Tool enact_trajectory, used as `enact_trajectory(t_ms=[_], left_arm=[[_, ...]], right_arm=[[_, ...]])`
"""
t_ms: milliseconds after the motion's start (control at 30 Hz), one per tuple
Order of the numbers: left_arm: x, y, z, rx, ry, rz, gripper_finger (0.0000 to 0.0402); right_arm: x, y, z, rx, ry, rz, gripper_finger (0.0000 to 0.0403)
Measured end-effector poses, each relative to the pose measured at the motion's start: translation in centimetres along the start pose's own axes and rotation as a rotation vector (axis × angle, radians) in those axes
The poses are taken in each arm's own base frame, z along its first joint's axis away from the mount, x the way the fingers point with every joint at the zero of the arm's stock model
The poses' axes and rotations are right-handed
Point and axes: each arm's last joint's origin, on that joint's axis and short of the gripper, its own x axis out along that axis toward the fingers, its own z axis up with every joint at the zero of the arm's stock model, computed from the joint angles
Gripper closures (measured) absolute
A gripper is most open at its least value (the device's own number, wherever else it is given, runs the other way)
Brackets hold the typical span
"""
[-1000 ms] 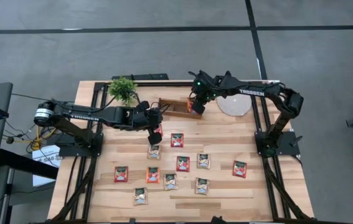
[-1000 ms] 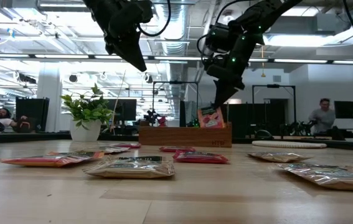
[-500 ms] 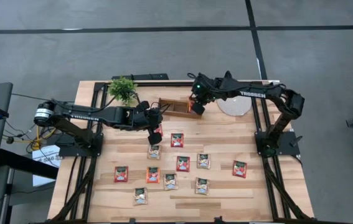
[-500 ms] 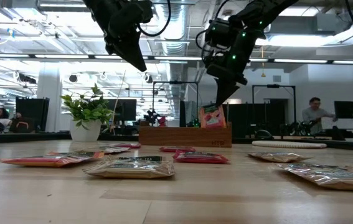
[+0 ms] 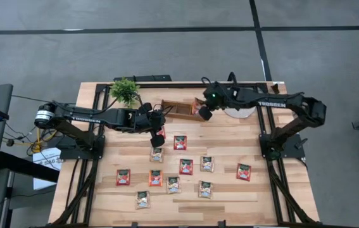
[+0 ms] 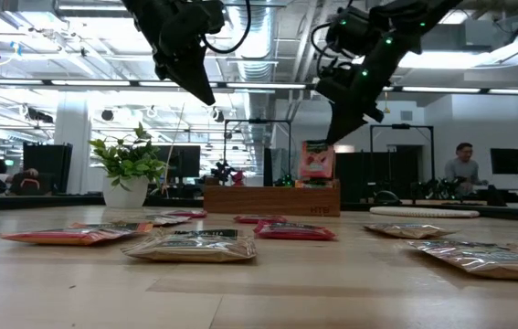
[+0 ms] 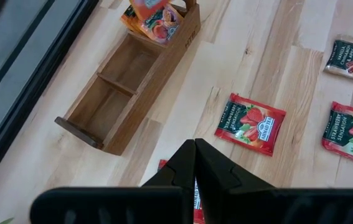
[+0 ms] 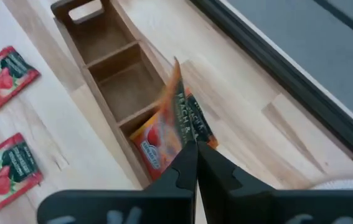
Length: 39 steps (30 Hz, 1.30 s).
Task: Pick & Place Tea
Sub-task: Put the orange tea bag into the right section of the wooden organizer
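The tea sachets are red, orange and pale squares; several lie flat across the table (image 5: 186,166). My right gripper (image 8: 190,149) is shut on an orange sachet (image 8: 179,112) over the right end compartment of the brown wooden tray (image 5: 178,109), where another orange sachet (image 8: 154,146) leans. In the low view the held sachet (image 6: 316,161) stands upright above the tray wall (image 6: 272,196). My left gripper (image 7: 195,146) is shut and empty. It hovers high (image 6: 210,99) over a red sachet (image 7: 162,165) left of the table's middle. My right gripper pinches the orange sachet between its two fingers at the upper edge (image 8: 184,135), coming from above and slanting down. The sachet hangs upright below the fingers; its lower end shows just above the tray's wall in the low view.
A potted plant (image 5: 125,90) stands at the far left, next to the tray. A round pale disc (image 5: 239,107) lies to the right of the tray. The tray's other compartments (image 8: 111,68) hold nothing. A person (image 6: 464,169) is in the room beyond the table.
My right gripper has moved toward the table's right and a little up, staying shut on the orange sachet. The sachet has risen slightly out of the tray's end compartment and shifted right, now standing more upright.
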Motion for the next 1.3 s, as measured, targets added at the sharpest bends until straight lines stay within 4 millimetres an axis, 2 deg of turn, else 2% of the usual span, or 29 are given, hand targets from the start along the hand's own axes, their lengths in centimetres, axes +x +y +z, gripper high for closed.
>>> enact_trajectory(t_ms=[233, 700, 1133, 1300], left_arm=[[0.0, 0.0, 0.0, -0.001, 0.0, 0.0, 0.0401], [0.0, 0.0, 0.2, -0.008, -0.016, -0.004, 0.0401], [0.0, -0.1, 0.4, -0.019, -0.043, -0.01, 0.0401], [0.0, -0.1, 0.5, -0.024, -0.046, -0.011, 0.0401]], right_arm=[[0.3, 0.0, -1.3, -0.006, 0.005, -0.008, 0.0403], [0.8, -0.7, -0.9, -0.105, -0.019, 0.04, 0.0403], [1.1, -2.6, -0.7, -0.128, -0.009, 0.147, 0.0403], [2.3, -2.7, -1.1, -0.139, 0.035, 0.173, 0.0403]])
